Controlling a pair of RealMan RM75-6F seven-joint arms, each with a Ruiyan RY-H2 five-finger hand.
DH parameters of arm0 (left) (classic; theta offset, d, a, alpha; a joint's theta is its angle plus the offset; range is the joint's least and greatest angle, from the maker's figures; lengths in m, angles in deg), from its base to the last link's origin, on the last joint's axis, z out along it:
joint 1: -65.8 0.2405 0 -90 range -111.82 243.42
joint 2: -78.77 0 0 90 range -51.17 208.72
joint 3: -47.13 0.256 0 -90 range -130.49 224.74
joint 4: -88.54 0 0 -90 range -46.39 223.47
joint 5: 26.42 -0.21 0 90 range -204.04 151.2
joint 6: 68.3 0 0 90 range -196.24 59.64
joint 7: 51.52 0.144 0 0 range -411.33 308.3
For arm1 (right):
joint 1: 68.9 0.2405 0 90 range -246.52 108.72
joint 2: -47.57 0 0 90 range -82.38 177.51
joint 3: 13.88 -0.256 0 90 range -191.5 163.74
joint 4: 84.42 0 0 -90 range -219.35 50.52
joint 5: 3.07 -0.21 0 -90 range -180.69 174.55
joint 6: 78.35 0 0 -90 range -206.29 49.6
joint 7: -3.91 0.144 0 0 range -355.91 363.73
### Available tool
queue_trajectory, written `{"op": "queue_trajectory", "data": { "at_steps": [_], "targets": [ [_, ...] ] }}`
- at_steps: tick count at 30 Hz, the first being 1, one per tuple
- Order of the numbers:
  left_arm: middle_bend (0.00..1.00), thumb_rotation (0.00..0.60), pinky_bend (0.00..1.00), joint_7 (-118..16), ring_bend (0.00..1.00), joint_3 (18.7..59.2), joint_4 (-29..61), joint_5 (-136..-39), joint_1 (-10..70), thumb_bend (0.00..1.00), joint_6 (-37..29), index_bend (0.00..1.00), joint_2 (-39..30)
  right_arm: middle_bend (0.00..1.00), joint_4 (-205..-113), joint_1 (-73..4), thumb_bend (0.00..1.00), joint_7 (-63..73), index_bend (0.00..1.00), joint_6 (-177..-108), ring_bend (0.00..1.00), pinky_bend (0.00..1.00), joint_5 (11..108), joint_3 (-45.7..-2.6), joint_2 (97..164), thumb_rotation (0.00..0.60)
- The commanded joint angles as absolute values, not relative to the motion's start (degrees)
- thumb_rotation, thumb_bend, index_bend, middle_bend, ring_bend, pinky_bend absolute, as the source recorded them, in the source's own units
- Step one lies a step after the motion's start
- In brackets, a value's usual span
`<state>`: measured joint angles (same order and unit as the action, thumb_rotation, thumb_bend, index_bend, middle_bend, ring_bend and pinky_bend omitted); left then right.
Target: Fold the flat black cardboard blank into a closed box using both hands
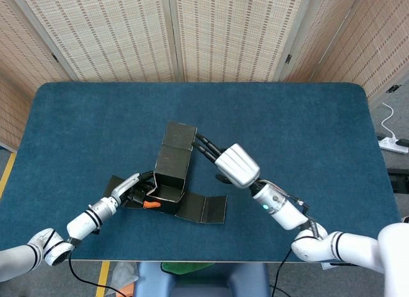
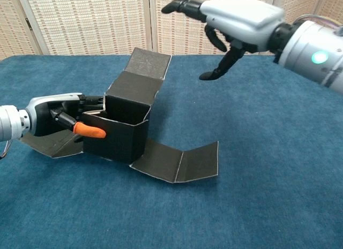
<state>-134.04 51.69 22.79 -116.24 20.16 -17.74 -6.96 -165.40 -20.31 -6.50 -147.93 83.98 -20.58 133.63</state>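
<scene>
The black cardboard box (image 2: 120, 136) stands half-formed on the blue table (image 2: 268, 168), its walls upright and its top open. Its lid panel (image 2: 150, 62) rises at the back, and a creased flap (image 2: 179, 161) lies flat at the front right. My left hand (image 2: 56, 119) grips the box's left wall, with the orange-tipped thumb on the outside and the fingers reaching behind the back wall. Another flap (image 2: 51, 144) lies under that hand. My right hand (image 2: 236, 17) hovers open above and to the right of the box, touching nothing. In the head view the box (image 1: 167, 175) sits between the left hand (image 1: 133, 191) and the right hand (image 1: 235, 164).
Woven folding screens (image 1: 211, 35) stand behind the table's far edge. A white power strip (image 1: 391, 144) lies on the floor past the right edge. Bare blue cloth (image 1: 307, 131) stretches to the right of and behind the box.
</scene>
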Motion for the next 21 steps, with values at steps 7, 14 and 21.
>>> {"op": "queue_trajectory", "data": {
  "at_steps": [7,14,21],
  "targets": [
    [0.33,0.6,0.76,-150.13,0.55,48.57,14.68,-113.82,21.27,0.19,-16.23,0.3,0.25,0.04,-167.66,-29.61,0.1,6.87,0.0,-159.9,0.71,1.0,88.0,-18.98,129.54,0.6],
    [0.33,0.6,0.76,-163.35,0.55,46.37,10.68,-113.22,21.03,0.19,-16.94,0.3,3.41,0.05,-165.67,-32.93,0.1,15.06,0.0,-165.62,0.71,1.0,89.79,-19.75,131.53,0.6],
    [0.33,0.6,0.76,-170.72,0.55,45.18,9.24,-113.49,20.47,0.19,-18.07,0.29,4.76,0.06,-162.21,-34.05,0.1,23.24,0.0,-169.02,0.71,1.0,90.06,-21.91,136.47,0.6]
  ]
}}
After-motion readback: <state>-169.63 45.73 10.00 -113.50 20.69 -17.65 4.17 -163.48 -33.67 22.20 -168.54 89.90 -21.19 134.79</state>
